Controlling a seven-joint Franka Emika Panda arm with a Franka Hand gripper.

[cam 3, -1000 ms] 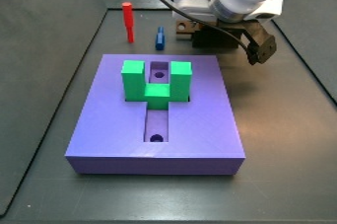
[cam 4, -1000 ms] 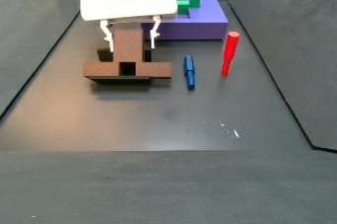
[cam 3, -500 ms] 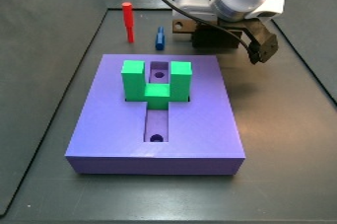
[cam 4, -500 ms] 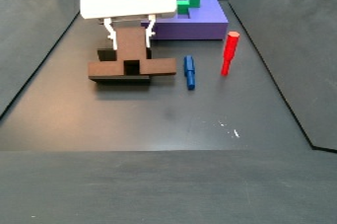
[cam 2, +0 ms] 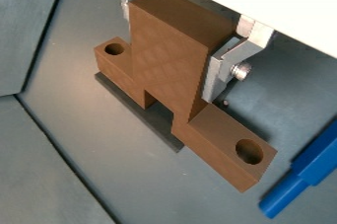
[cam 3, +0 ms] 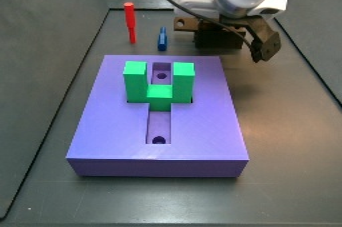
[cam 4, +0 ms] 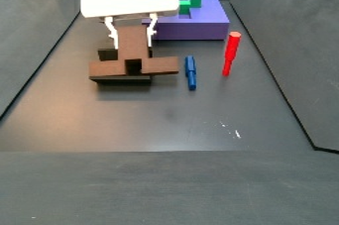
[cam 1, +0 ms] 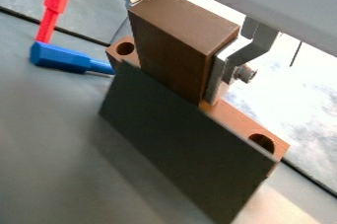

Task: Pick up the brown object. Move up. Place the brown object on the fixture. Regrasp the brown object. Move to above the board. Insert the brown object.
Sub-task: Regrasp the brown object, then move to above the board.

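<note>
Purple and broad, the board (cam 3: 160, 111) lies apart from the action. The fixture (cam 4: 131, 70) sits just beyond it on the dark floor, and over it the gripper (cam 4: 130, 33) pinches the brown object (cam 2: 168, 55) upright between its plates. The bar looks stiff and light; its flat sides suit gripping.

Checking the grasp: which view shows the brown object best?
A wrist view: the brown object fills the frame, upright between the gripper fingers, above the fixture. Both wrist views show it close. In one side view it is small but clear; in the other the gripper mostly hides it.
</note>
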